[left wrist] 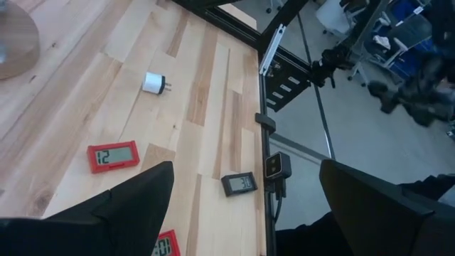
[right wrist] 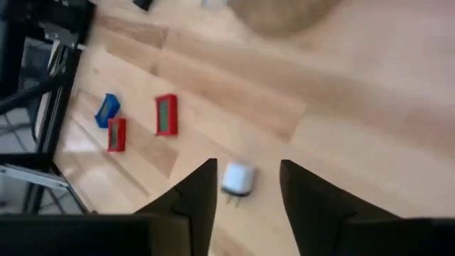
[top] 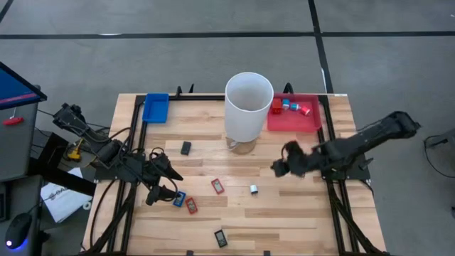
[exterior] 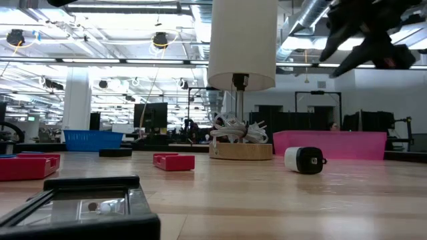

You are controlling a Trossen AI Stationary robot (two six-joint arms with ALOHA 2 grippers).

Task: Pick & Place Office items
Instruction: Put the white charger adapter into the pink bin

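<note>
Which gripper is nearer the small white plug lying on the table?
Right. The right gripper hangs open just beside the white plug, toward the red tray side; the left gripper is open farther off, over the blue and red pieces.

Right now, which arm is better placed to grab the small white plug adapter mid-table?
Right, likely. The right claw is open with the small white plug adapter framed between its fingers. The left claw is open over the blue and red flat rectangular timers near the table's left side, farther away.

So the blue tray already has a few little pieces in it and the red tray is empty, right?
The other way round. The high view shows the small pieces lying in the red tray, while the blue tray is empty.
</note>
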